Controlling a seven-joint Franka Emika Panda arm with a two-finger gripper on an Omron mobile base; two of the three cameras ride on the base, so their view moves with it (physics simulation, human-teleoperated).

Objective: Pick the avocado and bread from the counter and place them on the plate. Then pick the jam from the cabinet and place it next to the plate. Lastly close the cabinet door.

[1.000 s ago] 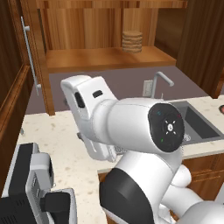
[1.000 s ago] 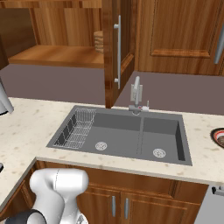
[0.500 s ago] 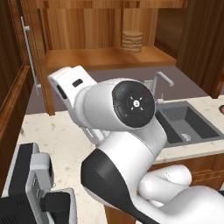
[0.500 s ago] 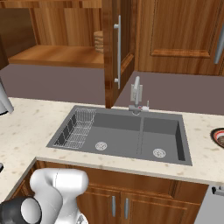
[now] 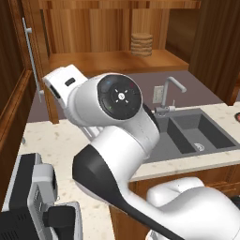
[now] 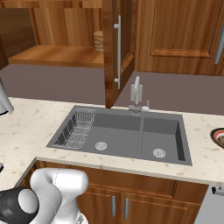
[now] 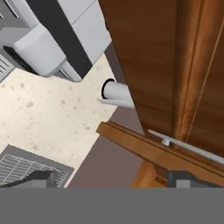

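Observation:
My gripper (image 7: 114, 179) is open, its two dark fingertips (image 7: 41, 178) wide apart with nothing between them. Past them runs a brown wood cabinet door (image 7: 148, 65) with a long silver bar handle (image 7: 188, 148). The cabinet (image 5: 112, 61) stands open, with one door swung out at the left (image 5: 35, 28) and the other beside the sink (image 6: 111, 52). On its shelf sits the jam (image 5: 141, 44), a brown ribbed jar, half hidden behind the door (image 6: 98, 40) in the right base view. The plate's red and black rim (image 6: 217, 136) peeks in at the right edge. Avocado and bread are out of view.
A grey steel sink (image 6: 127, 135) with a wire rack (image 6: 78, 129) and a tap (image 6: 136, 94) is set in the speckled counter (image 6: 22, 127). A dark and grey appliance (image 5: 33, 201) stands at the lower left. My own arm (image 5: 117, 122) blocks much of the left base view.
My arm has turned: its big round joint has swung left and upward in the left base view. The kitchen itself has not shifted, and the gripper stays open.

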